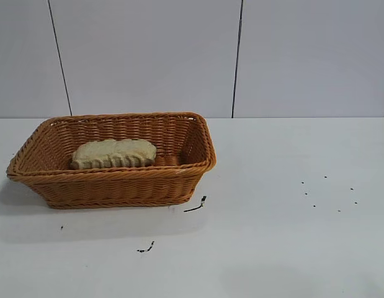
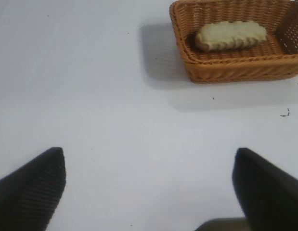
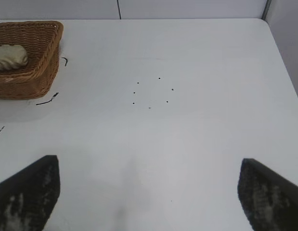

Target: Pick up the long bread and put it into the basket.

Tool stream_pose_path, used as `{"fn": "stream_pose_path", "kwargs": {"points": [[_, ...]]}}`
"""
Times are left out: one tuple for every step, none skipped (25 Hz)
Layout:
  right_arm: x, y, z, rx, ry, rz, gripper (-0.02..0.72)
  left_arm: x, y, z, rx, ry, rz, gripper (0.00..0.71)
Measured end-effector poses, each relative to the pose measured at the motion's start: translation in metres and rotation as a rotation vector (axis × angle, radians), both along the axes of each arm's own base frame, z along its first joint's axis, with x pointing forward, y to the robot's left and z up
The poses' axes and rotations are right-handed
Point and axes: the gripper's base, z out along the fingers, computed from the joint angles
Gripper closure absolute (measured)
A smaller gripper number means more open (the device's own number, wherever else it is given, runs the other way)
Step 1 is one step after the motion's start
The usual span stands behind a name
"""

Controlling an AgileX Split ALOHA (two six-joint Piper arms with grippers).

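Since the long bread [image 1: 114, 153] already lies inside the basket [image 1: 111, 186], my job looks done, I think. The loaf rests flat on the basket floor, pale side up, nearer the back wall, and no part of it hangs over the rim. The basket sits on the white surface [image 1: 291, 205], toward my left side.

My left claw [image 2: 149, 185] is spread wide with nothing in it. It hangs over bare surface, well apart from the basket. My right claw [image 3: 149, 190] is spread wide too and holds nothing. It is even farther off, past a little ring of dark dots [image 3: 151, 92] on the surface. In the outside view I cannot see my arms at all, so they must be pulled back.

What is left is to rest well. I would keep both claws loose and away from the basket, so I do not bump it or knock the loaf. If I move an arm, I would lift it clear and go slowly, not sweeping low by the wicker wall.

There are small black scraps [image 1: 196, 205] on the surface just beside the basket. I would leave them alone. They are not part of my job.
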Motion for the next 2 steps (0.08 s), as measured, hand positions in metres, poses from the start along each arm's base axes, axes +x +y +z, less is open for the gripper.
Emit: {"fn": "stream_pose_path", "kwargs": {"points": [[0.0,0.0,0.0,0.0,0.0,0.0,0.013,0.0,0.0,0.0,0.0,0.0,0.0,0.017],[0.0,0.0,0.0,0.0,0.0,0.0,0.013,0.0,0.0,0.0,0.0,0.0,0.0,0.017]]}}
